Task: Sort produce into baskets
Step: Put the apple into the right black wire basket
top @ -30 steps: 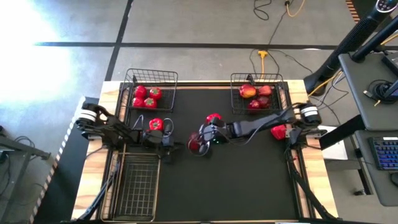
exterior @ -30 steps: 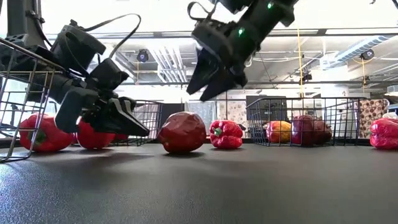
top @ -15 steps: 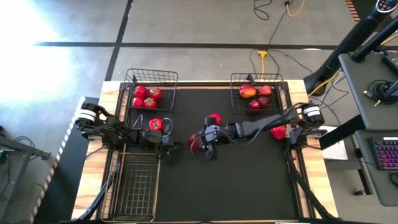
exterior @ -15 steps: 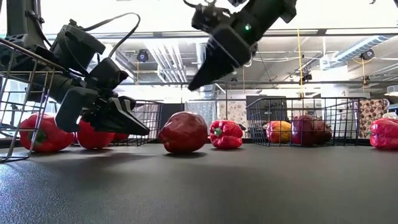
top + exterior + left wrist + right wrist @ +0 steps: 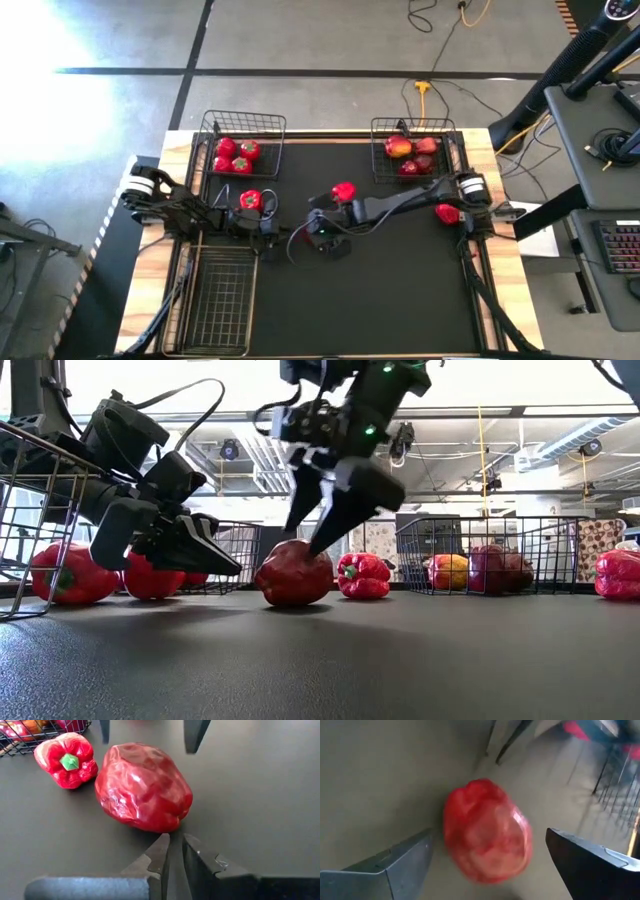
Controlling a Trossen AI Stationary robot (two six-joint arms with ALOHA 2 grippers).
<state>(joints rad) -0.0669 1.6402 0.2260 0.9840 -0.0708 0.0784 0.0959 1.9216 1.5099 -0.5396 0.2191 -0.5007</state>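
Your dark red, wrinkled apple [image 5: 294, 572] sits on the black tabletop [image 5: 400, 290] near its centre. At its 1 o'clock lies a lumpy red bell pepper [image 5: 343, 191]. The basket at 11 o'clock [image 5: 243, 126] holds red tomatoes [image 5: 233, 155]; the one at 1 o'clock [image 5: 415, 128] holds apples [image 5: 412, 156]. The long basket [image 5: 222, 300] lies at 8 o'clock.
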